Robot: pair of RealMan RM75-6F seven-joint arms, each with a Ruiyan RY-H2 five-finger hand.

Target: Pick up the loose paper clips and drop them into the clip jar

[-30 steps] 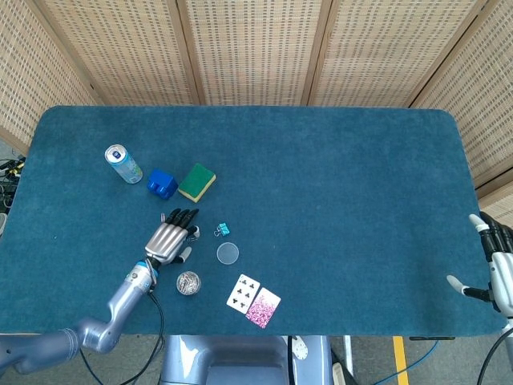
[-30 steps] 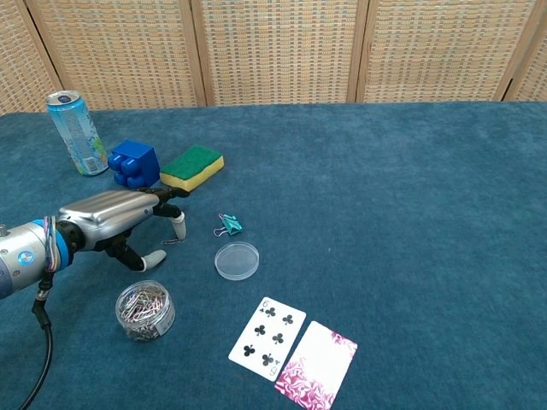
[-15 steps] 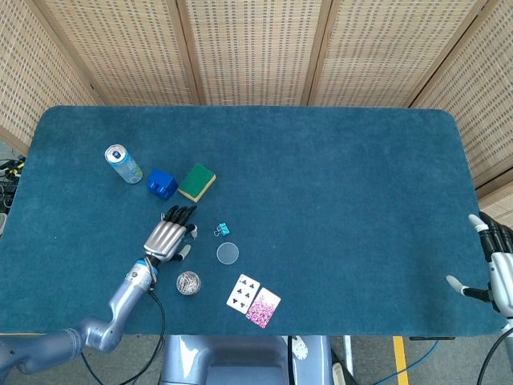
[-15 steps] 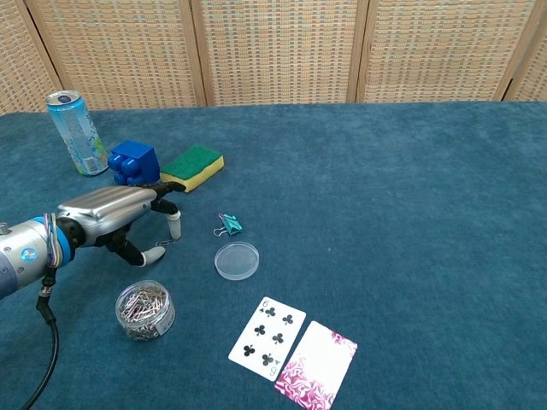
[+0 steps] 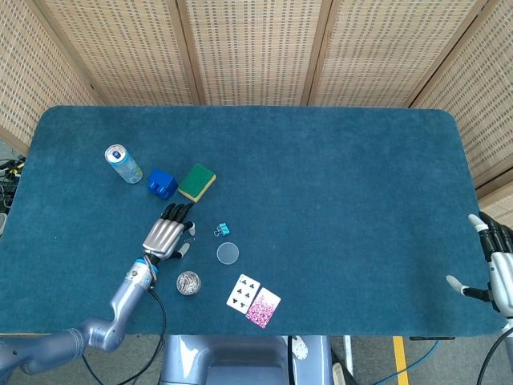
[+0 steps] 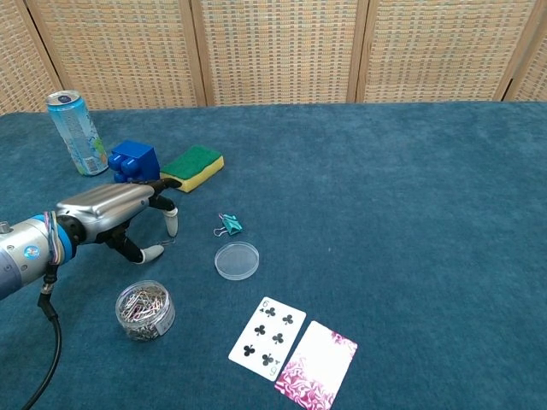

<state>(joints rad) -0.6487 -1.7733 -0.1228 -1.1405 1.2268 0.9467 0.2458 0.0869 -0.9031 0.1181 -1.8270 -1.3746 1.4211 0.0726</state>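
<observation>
Left hand (image 6: 115, 218) sits palm-down over the blue cloth table (image 6: 410, 196), fingers curled downward, fingertips (image 6: 172, 224) at or near the cloth. A thin wire paper clip (image 6: 167, 243) shows faintly between thumb tip and fingertip; whether it is pinched or merely lying there cannot be told.

Clip jar (image 6: 144, 310), clear and open-topped, holds a heap of clips; it stands near the table's front edge, just in front of the left hand. Its round clear lid (image 6: 237, 260) lies flat to the right of the hand. A teal binder clip (image 6: 229, 225) lies just beyond the lid.

Right hand (image 5: 495, 269) rests at the far right table edge, fingers spread, holding nothing.

Also present: soda can (image 6: 76, 132), blue block (image 6: 134, 163), green-and-yellow sponge (image 6: 192, 166), two playing cards (image 6: 293, 346).
</observation>
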